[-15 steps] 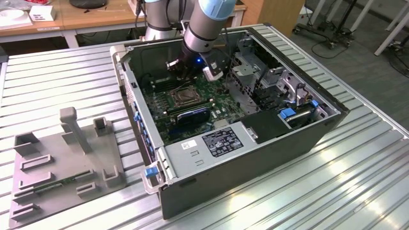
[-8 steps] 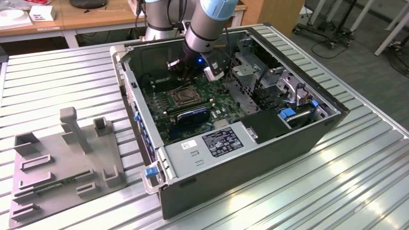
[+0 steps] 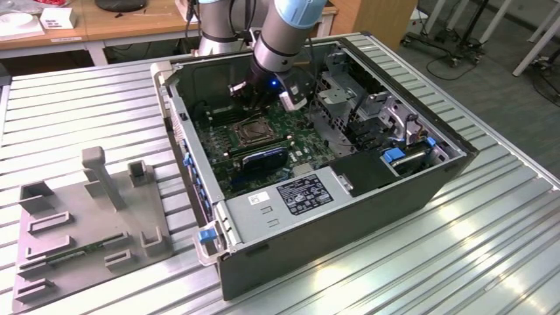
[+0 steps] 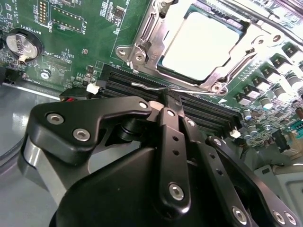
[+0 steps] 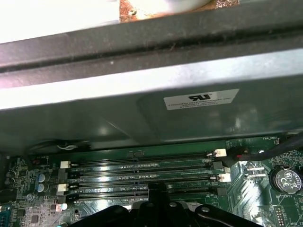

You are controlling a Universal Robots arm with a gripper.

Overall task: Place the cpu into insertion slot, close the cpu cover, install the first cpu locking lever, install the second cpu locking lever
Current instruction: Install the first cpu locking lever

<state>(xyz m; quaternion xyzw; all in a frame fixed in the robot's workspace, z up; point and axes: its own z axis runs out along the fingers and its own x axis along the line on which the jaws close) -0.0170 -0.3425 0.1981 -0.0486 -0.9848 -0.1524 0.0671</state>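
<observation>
Silvery cpu (image 4: 201, 45) lies flat in the insertion slot (image 4: 142, 49) — cpu cover (image 4: 227, 66) down.

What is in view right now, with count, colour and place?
computer case: one, black and grey, lying open on the slatted metal table
green circuit board: one, inside the case
cpu: one, silvery, seated in the insertion slot
cpu cover: one, silvery, closed around the cpu
memory slots: four, black, beside the socket
coin battery: one, silver, on the board
grey fixture: one, exterior view's left
gripper: one, black, shut, tips at a thin lever by the socket
</observation>
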